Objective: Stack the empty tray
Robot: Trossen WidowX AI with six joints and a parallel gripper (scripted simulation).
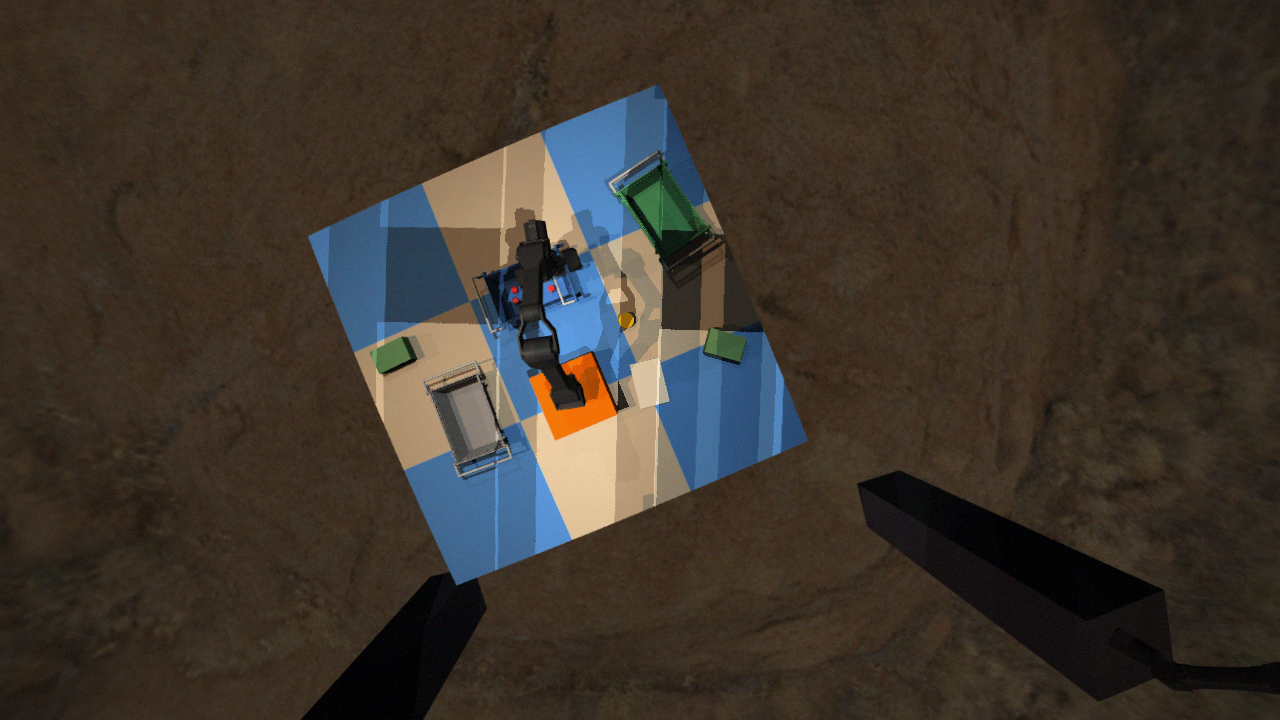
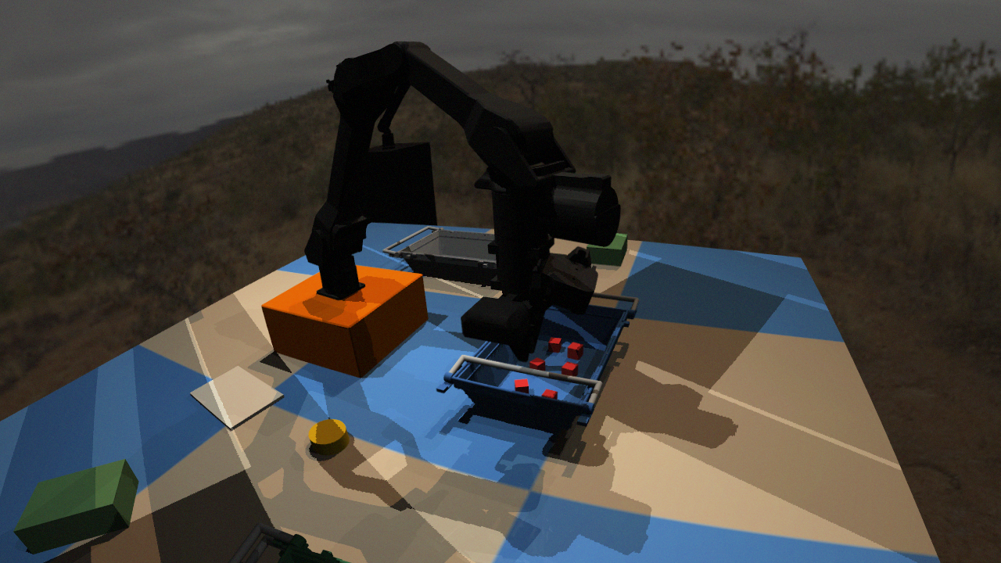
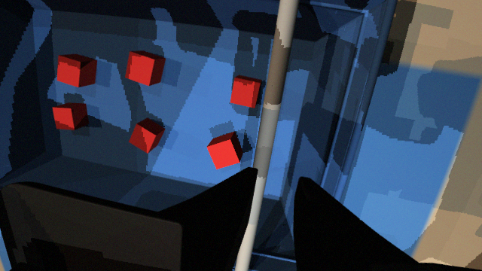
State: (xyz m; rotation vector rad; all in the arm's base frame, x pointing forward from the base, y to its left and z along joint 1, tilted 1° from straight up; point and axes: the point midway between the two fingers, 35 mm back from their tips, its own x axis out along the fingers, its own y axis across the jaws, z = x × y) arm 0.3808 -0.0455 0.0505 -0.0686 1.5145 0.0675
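Note:
The blue tray (image 1: 494, 288) (image 2: 514, 408) (image 3: 196, 113) holds several red blocks (image 2: 574, 350) (image 3: 145, 68). Its near wire bar (image 2: 560, 375) (image 3: 268, 128) stands inward of the end wall, above the load. Its other bar (image 1: 484, 305) (image 2: 615, 299) is swung out past the far end. My gripper (image 2: 521, 352) (image 3: 276, 183) is partly open, with its fingers on either side of the near bar and a gap on the right; the left finger looks close to it or touching. The empty grey tray (image 1: 469, 416) (image 2: 451, 245) lies apart, both its bars out.
An empty green tray (image 1: 666, 210) stands on the far side from the grey one. The arm's base is on an orange block (image 1: 577, 420) (image 2: 388, 335). A yellow disc (image 1: 626, 320) (image 2: 327, 435), a white plate (image 1: 648, 383) (image 2: 238, 395) and two green blocks (image 1: 393, 355) (image 1: 725, 344) also stand on the table.

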